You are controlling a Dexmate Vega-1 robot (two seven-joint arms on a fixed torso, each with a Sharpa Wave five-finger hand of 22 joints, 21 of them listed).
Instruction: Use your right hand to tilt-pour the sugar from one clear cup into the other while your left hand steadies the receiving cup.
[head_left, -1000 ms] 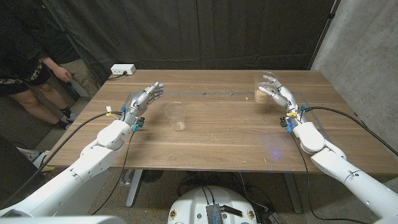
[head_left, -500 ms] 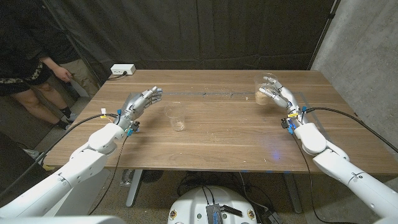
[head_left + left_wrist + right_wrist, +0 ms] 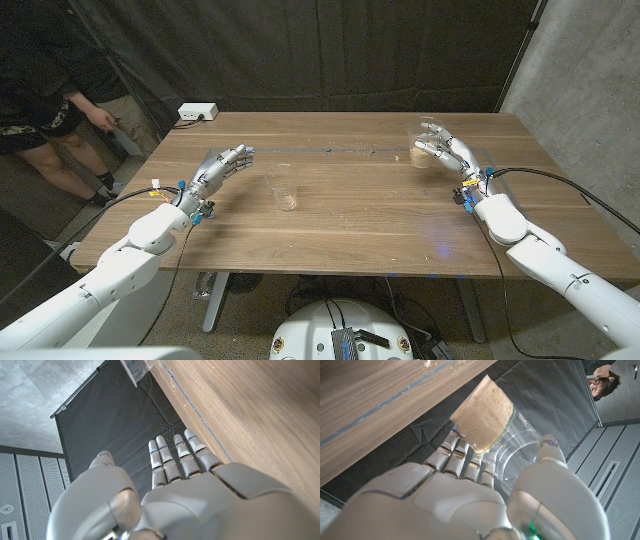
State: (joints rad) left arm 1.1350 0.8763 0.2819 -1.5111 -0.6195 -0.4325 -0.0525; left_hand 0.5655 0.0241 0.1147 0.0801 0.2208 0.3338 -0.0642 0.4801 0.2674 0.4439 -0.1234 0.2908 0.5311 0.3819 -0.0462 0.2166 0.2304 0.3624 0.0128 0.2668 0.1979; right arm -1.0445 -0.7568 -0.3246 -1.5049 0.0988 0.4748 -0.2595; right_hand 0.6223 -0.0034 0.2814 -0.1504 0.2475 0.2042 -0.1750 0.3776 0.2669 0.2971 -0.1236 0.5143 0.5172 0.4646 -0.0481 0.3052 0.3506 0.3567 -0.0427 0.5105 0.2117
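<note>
A clear cup of sugar (image 3: 422, 142) sits toward the far right of the wooden tabletop (image 3: 360, 215), held in the robot's right hand (image 3: 447, 153), whose fingers wrap around its side. In the right wrist view the same cup of sugar (image 3: 492, 422) shows pale brown granules packed in its base, with the right hand (image 3: 470, 495) curled about its clear wall, thumb on one side and fingers on the other. A second clear cup, the empty cup (image 3: 285, 187), stands upright near the middle of the tabletop, well apart from the sugar cup. The left hand (image 3: 222, 165) is to the left of the empty cup, near it but not touching, its fingers stretched out and holding nothing. The left wrist view shows that left hand (image 3: 165, 490) from behind, fingers straight and close together alongside the wood. A white power strip (image 3: 196, 112) lies at the far left corner of the tabletop. A dark curtain (image 3: 300, 50) hangs behind, and a person (image 3: 45, 110) in dark clothes stands off the left side.
</note>
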